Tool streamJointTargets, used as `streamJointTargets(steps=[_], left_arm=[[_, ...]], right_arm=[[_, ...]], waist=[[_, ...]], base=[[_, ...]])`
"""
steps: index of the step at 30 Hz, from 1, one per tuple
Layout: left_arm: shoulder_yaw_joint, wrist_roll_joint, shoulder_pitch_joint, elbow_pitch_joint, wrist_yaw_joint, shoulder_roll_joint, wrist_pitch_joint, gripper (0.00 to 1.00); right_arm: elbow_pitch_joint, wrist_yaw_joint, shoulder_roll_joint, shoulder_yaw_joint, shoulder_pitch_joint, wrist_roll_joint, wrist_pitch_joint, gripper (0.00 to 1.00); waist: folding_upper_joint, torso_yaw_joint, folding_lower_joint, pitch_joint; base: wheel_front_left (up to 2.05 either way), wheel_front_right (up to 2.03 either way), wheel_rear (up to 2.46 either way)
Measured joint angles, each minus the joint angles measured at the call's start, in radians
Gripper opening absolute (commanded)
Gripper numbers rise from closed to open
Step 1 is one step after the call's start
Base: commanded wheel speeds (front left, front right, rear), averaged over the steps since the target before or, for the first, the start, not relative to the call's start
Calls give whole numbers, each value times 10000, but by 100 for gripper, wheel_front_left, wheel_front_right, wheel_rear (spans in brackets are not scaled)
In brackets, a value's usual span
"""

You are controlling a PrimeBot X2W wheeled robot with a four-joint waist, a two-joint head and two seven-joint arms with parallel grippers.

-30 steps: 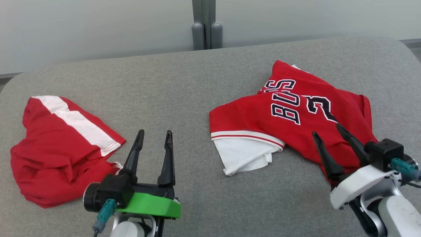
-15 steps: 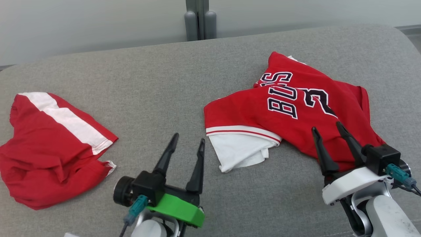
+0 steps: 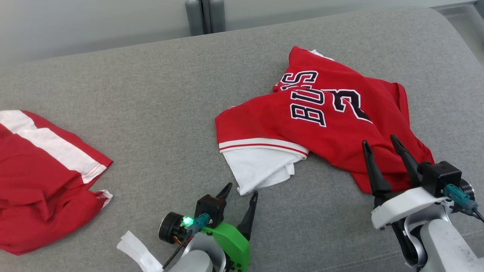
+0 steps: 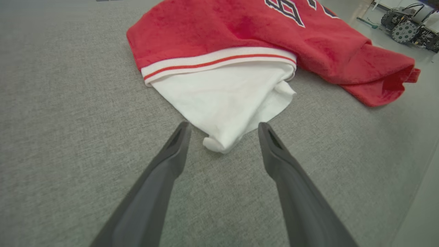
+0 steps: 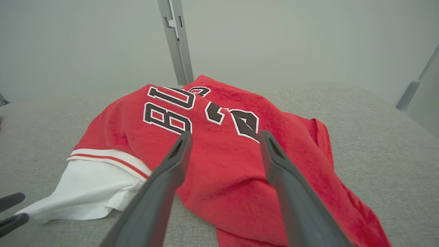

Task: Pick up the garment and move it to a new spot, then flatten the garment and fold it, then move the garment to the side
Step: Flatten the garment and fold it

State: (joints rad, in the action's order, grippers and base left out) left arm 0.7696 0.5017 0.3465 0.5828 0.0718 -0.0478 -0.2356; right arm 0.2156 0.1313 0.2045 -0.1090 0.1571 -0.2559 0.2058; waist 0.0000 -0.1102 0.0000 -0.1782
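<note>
The garment is a crumpled red jersey with black lettering and a white part sticking out at its near left; it lies on the grey padded table, right of centre. My left gripper is open, its fingertips either side of the white corner, low over the table and not gripping it. My right gripper is open too, over the garment's red near-right part, with nothing between the fingers. The left gripper's fingertips also show at the lower left of the right wrist view.
A second red cloth with a white stripe lies at the table's left. A white part of my left arm shows near the front edge. A grey post stands behind the table. The table's rounded right end is near the garment.
My left gripper has moved right and toward the garment, reaching its white corner. The head camera has swung, shifting the whole picture left. The right gripper has barely moved.
</note>
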Motion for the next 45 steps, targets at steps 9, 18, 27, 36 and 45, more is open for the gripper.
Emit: streamJointTargets(steps=[9,18,27,36,45], left_arm=[[696,1866,513,508,86,0,81,15],[750,2970,779,545,88,2,-213,0],[-3026,1237,188,-2261,364,2,-284,0],[-4788,-487,-907,-3066,293,-4,-284,0],[-4932,-1252,-1366,-2284,792,0,-284,100]], right_arm=[[207,0,2,-12,134,84,155,100],[387,0,-6,98,133,380,249,100],[453,0,-134,79,107,665,291,100],[619,0,-165,-259,-35,700,251,100],[654,0,-146,-138,-63,738,219,100]], waist=[[0,-194,0,-52],[0,-103,0,41],[0,169,0,118],[0,385,0,186],[0,637,0,303]], base=[[0,0,0],[0,0,0],[0,0,0],[0,0,0],[0,0,0]])
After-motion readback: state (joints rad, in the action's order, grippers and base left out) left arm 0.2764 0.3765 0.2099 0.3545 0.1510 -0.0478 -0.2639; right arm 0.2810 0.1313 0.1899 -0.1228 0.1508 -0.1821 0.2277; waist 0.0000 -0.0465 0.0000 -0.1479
